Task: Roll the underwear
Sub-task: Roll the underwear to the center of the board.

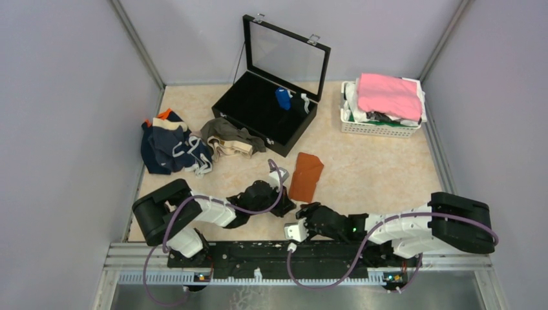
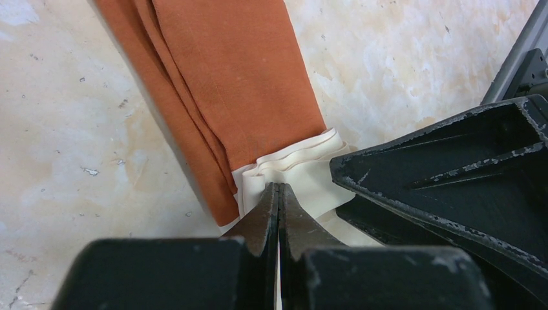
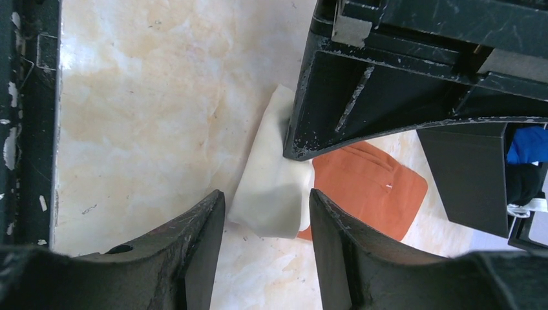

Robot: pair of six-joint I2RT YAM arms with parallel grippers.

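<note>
**Asker:** What were your hands doing just then?

**Me:** My left gripper (image 2: 279, 188) was pressed shut. Its tips pinched the cream waistband (image 2: 297, 161) at the near end of the rust-orange briefs (image 2: 232, 77). My right gripper (image 3: 266, 200) stood parted, a finger either side of that same waistband, gripping nothing.

**Asker:** Why both hands on one end?

**Me:** I judged that a roll starts there. One hand pinned the edge, and the other was placed to help turn it over.

**Asker:** And the briefs themselves?

**Me:** They were folded lengthwise into a flat, narrow strip, with layered edges showing along one side. They lay on the marbled table (image 2: 64, 129) just beyond my bases, running away from me, and were not yet rolled.

**Asker:** And farther out?

**Me:** The navy pair (image 1: 169, 147) and the olive-brown pair (image 1: 229, 137) lay crumpled at far left, beside the open black case (image 1: 249, 100). The white basket (image 1: 378, 129) holding the pink cloth (image 1: 388, 93) sat at far right.
</note>
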